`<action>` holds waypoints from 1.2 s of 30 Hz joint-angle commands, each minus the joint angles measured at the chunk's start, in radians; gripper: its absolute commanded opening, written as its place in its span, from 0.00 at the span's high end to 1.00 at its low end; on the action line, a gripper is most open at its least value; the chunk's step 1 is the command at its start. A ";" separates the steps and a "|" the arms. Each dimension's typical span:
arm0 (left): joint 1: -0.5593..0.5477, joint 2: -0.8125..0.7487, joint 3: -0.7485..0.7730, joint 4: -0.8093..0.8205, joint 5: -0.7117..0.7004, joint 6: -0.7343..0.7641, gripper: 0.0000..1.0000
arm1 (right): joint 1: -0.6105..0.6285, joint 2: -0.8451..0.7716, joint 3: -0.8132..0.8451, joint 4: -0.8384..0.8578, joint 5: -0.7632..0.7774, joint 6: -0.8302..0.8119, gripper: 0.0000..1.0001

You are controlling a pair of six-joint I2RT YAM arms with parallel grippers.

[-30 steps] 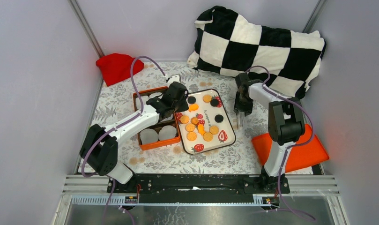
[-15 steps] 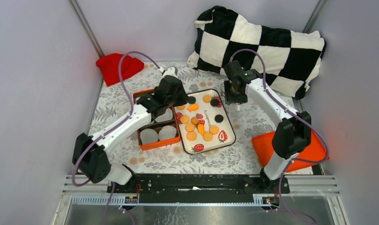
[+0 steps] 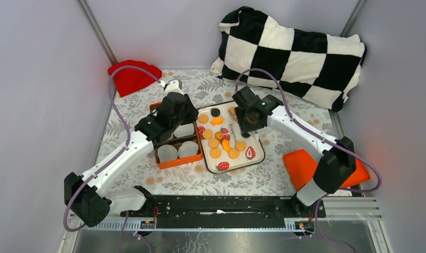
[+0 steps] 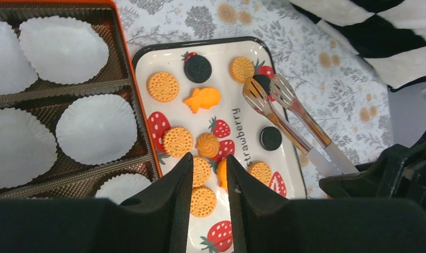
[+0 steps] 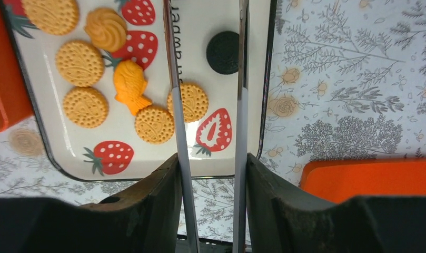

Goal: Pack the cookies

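Observation:
Several orange-golden cookies (image 3: pixel 216 153) and a few black ones (image 3: pixel 215 112) lie on a white strawberry-print tray (image 3: pixel 262 153). My left gripper (image 3: pixel 181 113) hangs open and empty above the border between tray and orange box (image 3: pixel 171 164); in the left wrist view it (image 4: pixel 209 163) is over golden cookies (image 4: pixel 177 141). My right gripper (image 3: pixel 247 124) is shut on metal tongs (image 4: pixel 284 116) over the tray's far right part. In the right wrist view the tong arms (image 5: pixel 177 132) are spread and straddle a black cookie (image 5: pixel 223 51) from above.
The orange box holds several empty white paper cups (image 3: pixel 168 153) in brown compartments. An orange lid (image 3: pixel 305 163) lies to the right of the tray. A red cloth (image 3: pixel 131 76) sits at the back left, a checkered pillow (image 3: pixel 289 52) at the back right.
My right gripper has carried the tongs left, from beside the tray to over it. My left gripper has risen.

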 commanded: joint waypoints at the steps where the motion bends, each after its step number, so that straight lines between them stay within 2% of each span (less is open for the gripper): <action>1: 0.004 -0.007 -0.027 -0.023 -0.029 -0.003 0.66 | 0.004 0.040 -0.040 0.084 0.058 -0.011 0.53; 6: 0.004 -0.004 -0.025 -0.028 -0.041 0.000 0.66 | 0.004 0.124 0.006 0.117 0.122 -0.045 0.53; 16: 0.004 -0.005 -0.029 -0.038 -0.062 0.003 0.65 | 0.004 0.214 0.085 0.107 0.102 -0.074 0.50; 26: 0.004 -0.004 -0.043 -0.026 -0.024 -0.017 0.65 | 0.004 0.086 0.060 0.059 0.073 -0.030 0.51; 36: 0.005 0.000 -0.049 -0.020 -0.016 -0.027 0.65 | 0.019 0.087 0.013 0.069 -0.039 -0.001 0.54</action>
